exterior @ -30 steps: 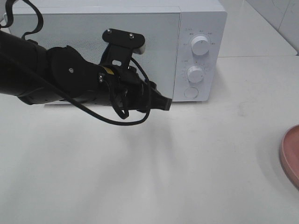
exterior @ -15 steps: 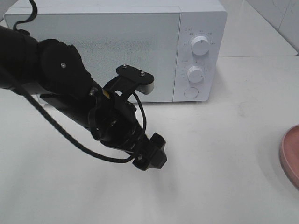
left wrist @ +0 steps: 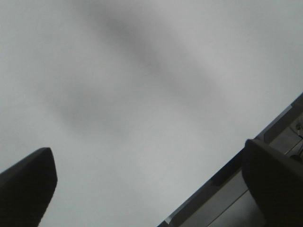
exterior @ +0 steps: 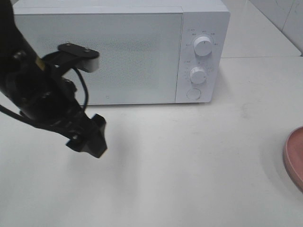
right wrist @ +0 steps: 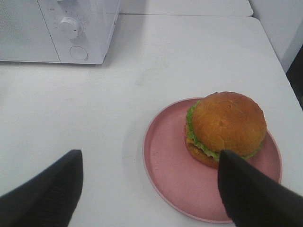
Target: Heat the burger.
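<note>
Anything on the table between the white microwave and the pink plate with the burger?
No, bare white tabletop separates the white microwave and the pink round plate, seen in the right wrist view.

No text, brand or number can be read in these pictures. The white box-shaped microwave oven [exterior: 118, 52] has small grey markings in a ring around its upper round white knob [exterior: 202, 46] and around its lower round white knob [exterior: 198, 74], but they are too small and too faint to make out (they may be figures or words, I cannot tell which). A very small grey mark [exterior: 105, 100] stands near the lower edge of the oven door; it is also not legible. The wrist views show no writing.
</note>
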